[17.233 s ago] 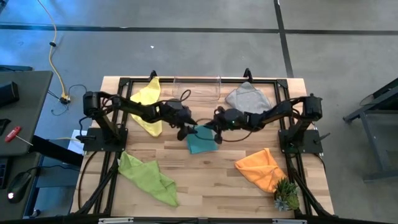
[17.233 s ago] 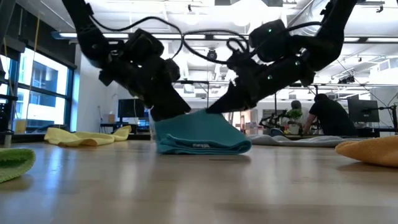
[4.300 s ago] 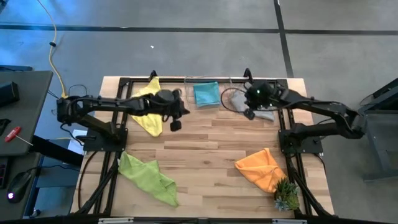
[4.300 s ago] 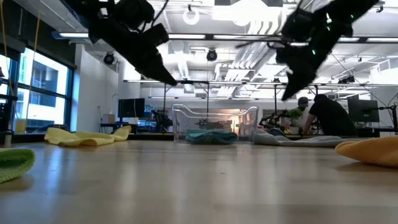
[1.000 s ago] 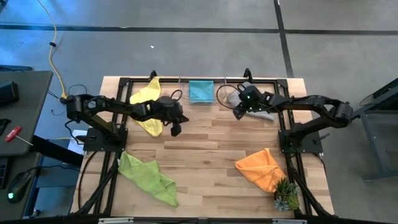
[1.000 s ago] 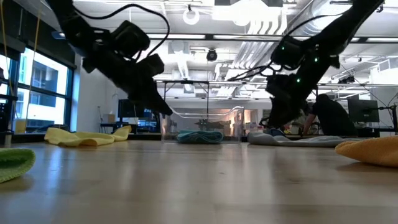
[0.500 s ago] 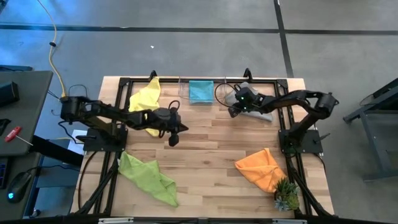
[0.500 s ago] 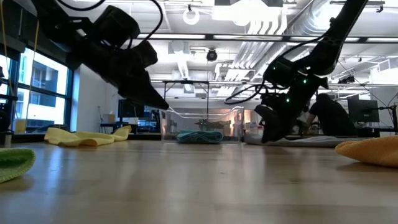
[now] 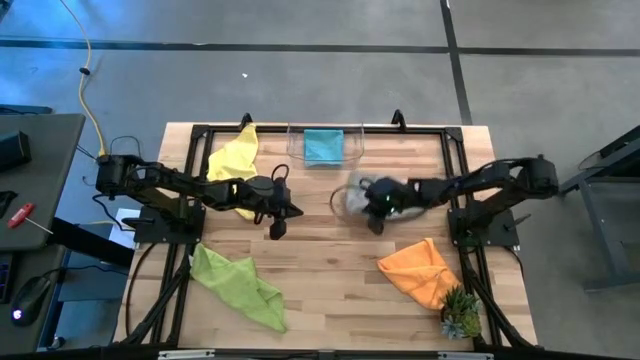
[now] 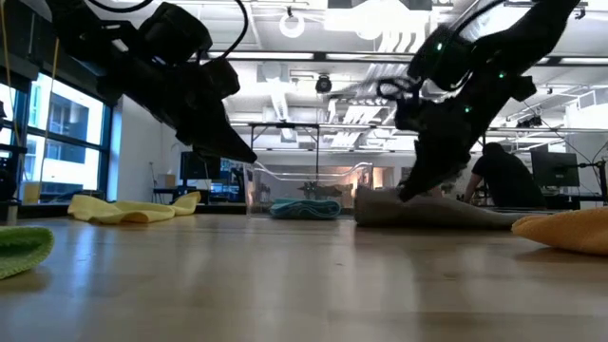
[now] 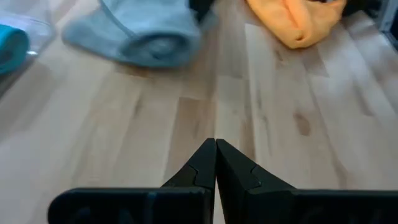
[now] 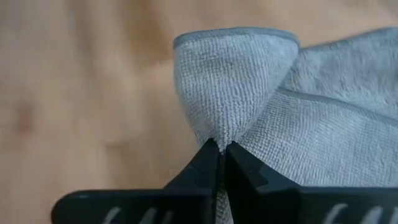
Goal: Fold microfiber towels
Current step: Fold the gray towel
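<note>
Teal towel (image 9: 323,146) is being kept in clear bin (image 9: 349,136) at 12 o'clock; grey towel (image 9: 352,196) is being pinched by right gripper (image 9: 377,226) fingers at centre; left gripper (image 9: 277,232) fingers are being held together, empty.

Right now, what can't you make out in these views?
- Grey towel, high view: mostly under the right gripper, shut on it; fold state unclear.
- Teal towel, low view: too far off and small.
- Lime green towel, low view: cut off by the picture's edge.
</note>
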You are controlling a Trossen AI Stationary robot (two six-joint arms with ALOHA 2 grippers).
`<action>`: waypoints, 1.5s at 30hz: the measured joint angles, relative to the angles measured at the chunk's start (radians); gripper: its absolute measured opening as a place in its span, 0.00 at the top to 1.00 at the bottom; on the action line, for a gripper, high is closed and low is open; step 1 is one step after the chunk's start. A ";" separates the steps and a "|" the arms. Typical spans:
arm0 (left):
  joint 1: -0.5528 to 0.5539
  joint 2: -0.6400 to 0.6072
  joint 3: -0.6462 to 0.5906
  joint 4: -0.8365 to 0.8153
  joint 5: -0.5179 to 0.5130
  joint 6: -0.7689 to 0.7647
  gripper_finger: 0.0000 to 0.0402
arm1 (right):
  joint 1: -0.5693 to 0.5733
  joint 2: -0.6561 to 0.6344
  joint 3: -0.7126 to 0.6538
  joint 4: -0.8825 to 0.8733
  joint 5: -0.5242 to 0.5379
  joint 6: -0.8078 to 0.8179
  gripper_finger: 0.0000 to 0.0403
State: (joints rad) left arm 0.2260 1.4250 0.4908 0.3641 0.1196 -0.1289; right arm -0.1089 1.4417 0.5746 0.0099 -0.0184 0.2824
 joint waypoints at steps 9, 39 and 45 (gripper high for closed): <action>-0.028 0.001 0.000 0.000 0.018 -0.017 0.99 | 0.193 0.157 0.001 0.336 -0.010 -0.001 0.99; -0.048 0.193 0.001 0.198 -0.050 0.080 0.96 | 0.020 0.299 0.491 -0.341 -0.104 -0.236 0.45; -0.029 0.288 0.002 0.285 -0.052 0.079 0.98 | -0.072 0.306 0.403 -0.234 -0.021 -0.169 0.48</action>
State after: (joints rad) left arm 0.1968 1.7126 0.4925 0.6495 0.0677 -0.0504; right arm -0.1808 1.7481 0.9780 -0.2236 -0.0394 0.1133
